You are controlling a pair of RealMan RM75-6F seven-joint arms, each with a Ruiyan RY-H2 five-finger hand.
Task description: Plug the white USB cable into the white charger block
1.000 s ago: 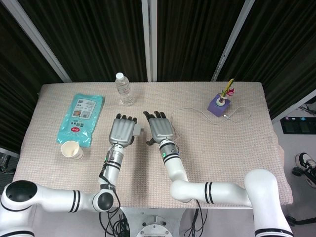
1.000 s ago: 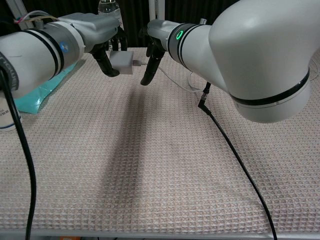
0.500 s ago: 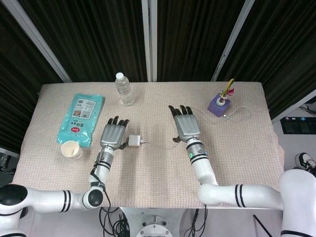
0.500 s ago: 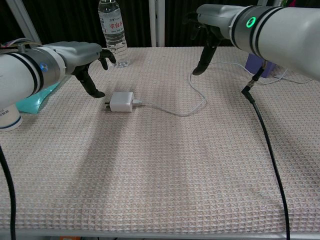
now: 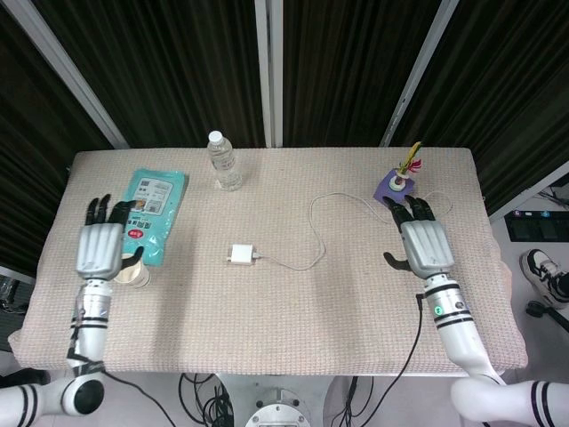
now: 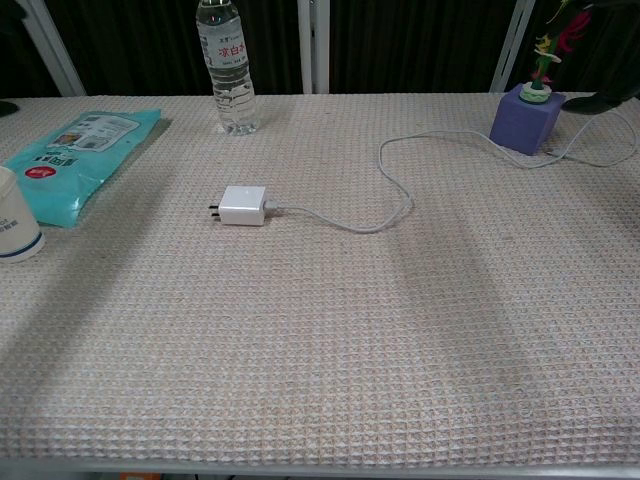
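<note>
Charger block (image 5: 239, 254) with USB cable (image 5: 313, 233) plugged in, mid-bench (image 5: 267, 329).
I see it well apart from both hands: left hand (image 5: 98, 248) and right hand (image 5: 424, 245) at the bench ends, fingers spread, holding nothing. White cube, cable looping rightward.

The charger block (image 5: 239, 254) lies on the table (image 5: 284, 338), between the left hand (image 5: 100, 245) and the right hand (image 5: 424, 245), well apart from both. The USB cable (image 5: 313, 233) joins the block on the side facing the right hand and runs across the table toward that hand, passing behind it near the small block with a flower (image 5: 394, 186), which stands just behind the right hand. The paper cup (image 5: 132, 269) sits just beside the left hand, on its inner side. The wipes packet (image 5: 147, 212) lies behind the cup, near the left hand. The water bottle (image 5: 224, 161) stands upright further behind, between the hands, nearer the left.
</note>
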